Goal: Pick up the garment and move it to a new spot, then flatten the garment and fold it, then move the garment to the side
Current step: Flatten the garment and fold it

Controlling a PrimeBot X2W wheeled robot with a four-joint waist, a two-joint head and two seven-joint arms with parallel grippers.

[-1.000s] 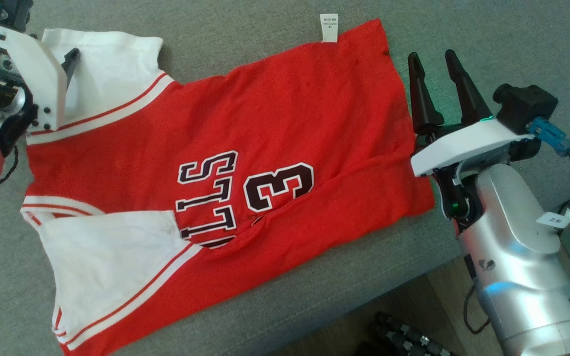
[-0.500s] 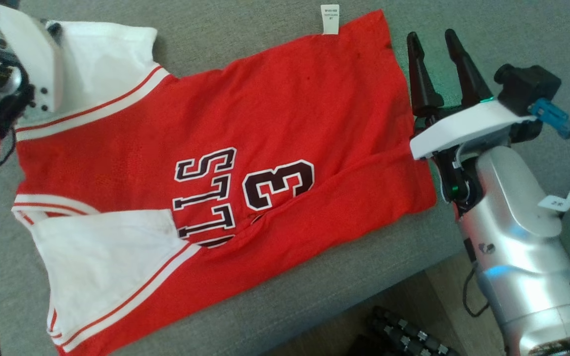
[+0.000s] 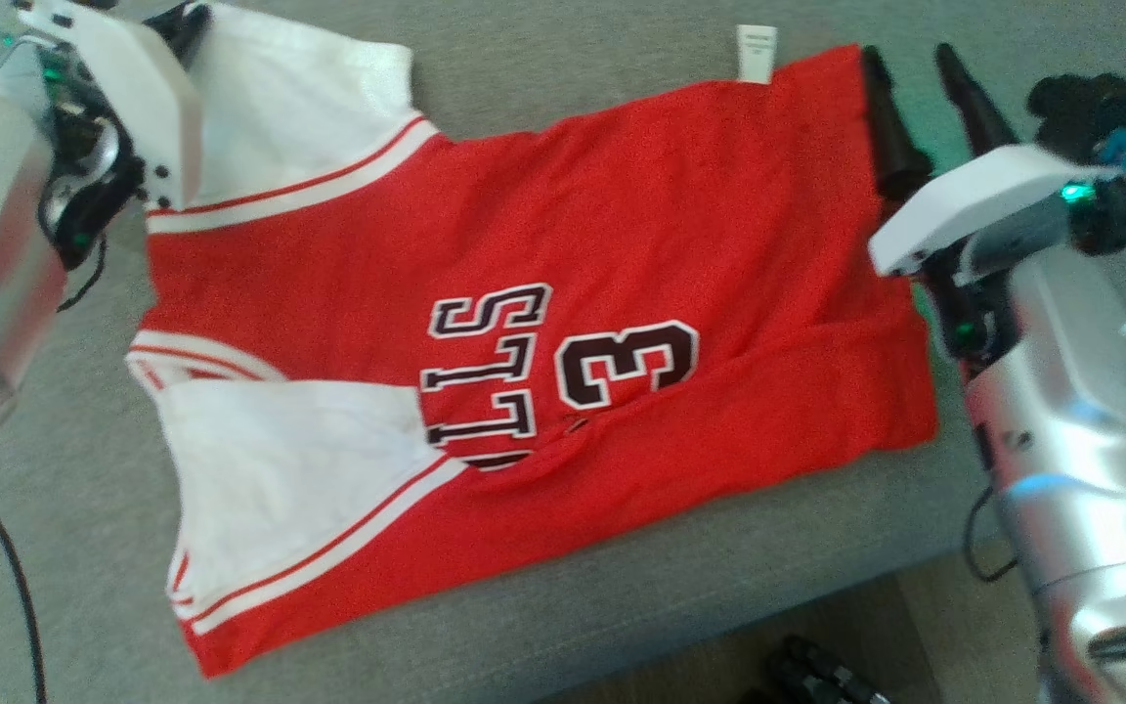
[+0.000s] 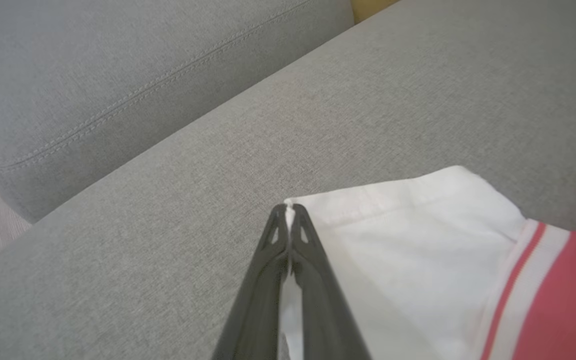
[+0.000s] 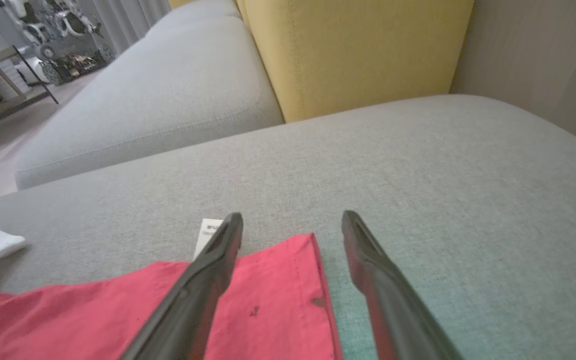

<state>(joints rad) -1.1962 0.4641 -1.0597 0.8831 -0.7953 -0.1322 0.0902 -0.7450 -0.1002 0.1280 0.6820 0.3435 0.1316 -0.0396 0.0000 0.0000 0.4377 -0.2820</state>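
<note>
Pinching the white sleeve (image 4: 408, 235) corner, the left gripper (image 4: 288, 214) is seemingly beginning a fold (jersey (image 3: 622, 215) already lying flattened); the right gripper (image 5: 292, 219) is hovering spread astride its hem edge.

left fingers (image 4: 263, 290) closed, now pinching garment (image 4: 418, 260) corner

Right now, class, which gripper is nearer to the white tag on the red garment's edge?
Right. The right gripper hovers open over a hem corner of the garment, beside the tag. The left gripper is shut on the white sleeve at the opposite end.
</note>
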